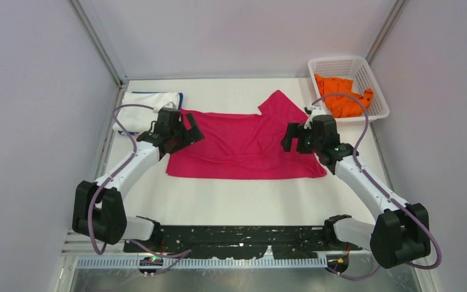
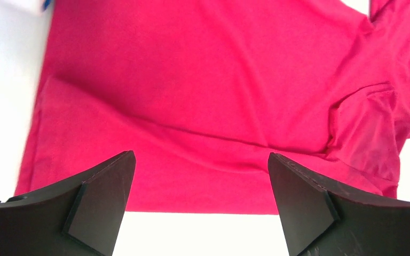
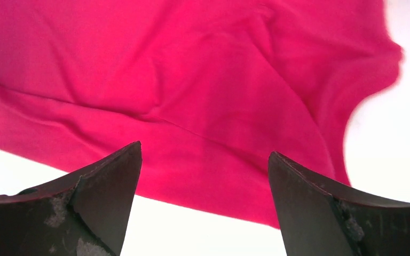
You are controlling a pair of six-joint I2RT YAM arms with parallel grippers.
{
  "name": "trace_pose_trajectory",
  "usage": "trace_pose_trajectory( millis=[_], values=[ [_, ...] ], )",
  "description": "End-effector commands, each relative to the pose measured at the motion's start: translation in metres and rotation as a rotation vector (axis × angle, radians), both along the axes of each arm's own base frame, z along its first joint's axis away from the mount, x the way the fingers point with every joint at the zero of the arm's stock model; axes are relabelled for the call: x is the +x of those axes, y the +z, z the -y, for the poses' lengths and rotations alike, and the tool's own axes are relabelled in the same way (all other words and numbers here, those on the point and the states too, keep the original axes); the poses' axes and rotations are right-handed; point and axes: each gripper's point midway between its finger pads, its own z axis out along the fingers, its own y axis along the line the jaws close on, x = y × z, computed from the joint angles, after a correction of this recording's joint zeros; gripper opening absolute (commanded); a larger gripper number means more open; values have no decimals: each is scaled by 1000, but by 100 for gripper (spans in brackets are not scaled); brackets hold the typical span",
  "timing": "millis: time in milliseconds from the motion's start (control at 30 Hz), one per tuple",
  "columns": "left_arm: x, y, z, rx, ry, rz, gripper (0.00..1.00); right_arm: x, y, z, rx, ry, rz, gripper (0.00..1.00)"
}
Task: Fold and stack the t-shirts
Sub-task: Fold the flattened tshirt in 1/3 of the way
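A magenta-pink t-shirt [image 1: 243, 146] lies spread on the white table, one sleeve pointing to the far right. My left gripper [image 1: 179, 135] hovers over its left end, jaws wide open with only cloth [image 2: 203, 106] and table below them. My right gripper [image 1: 295, 139] hangs over the shirt's right part, also open and empty, with the shirt's edge [image 3: 203, 106] under it. A folded white t-shirt [image 1: 149, 103] with a blue edge showing beneath it lies at the far left. An orange t-shirt [image 1: 343, 94] is bunched in the basket.
A white lattice basket [image 1: 380, 85] stands at the far right corner. Grey walls enclose the table on three sides. Bare white tabletop [image 1: 237, 201] stretches between the magenta shirt and the arm bases.
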Motion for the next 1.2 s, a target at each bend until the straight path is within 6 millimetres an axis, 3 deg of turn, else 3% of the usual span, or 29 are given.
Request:
trace_pose_trajectory(
  millis=[0,67,200,267,433,600,700,933,1067,1167],
  values=[
    [12,-9,15,14,-48,-44,100,15,9,-49,50,123,74,95],
    [11,-24,24,-13,-81,-103,100,22,-2,-66,51,135,35,95],
    [7,-55,27,-4,-87,-197,100,27,-45,-86,64,121,-91,95],
    [3,-67,26,2,-83,-222,100,21,-74,-88,71,112,-173,95],
    [-8,-87,23,15,-80,-284,99,-8,-113,-82,67,98,-301,95],
    [-48,-107,20,10,-87,-390,100,-47,-126,-62,29,76,-369,95],
    [-80,-113,14,31,-90,-419,100,-66,-123,-50,17,60,-374,95],
    [-139,-120,13,8,-95,-442,100,-137,-138,-22,-26,20,-489,95],
    [-160,-119,18,-14,-110,-431,100,-140,-114,-34,14,63,-425,95],
    [-173,-118,16,-5,-100,-433,100,-156,-113,-38,22,72,-465,95]
  ],
)
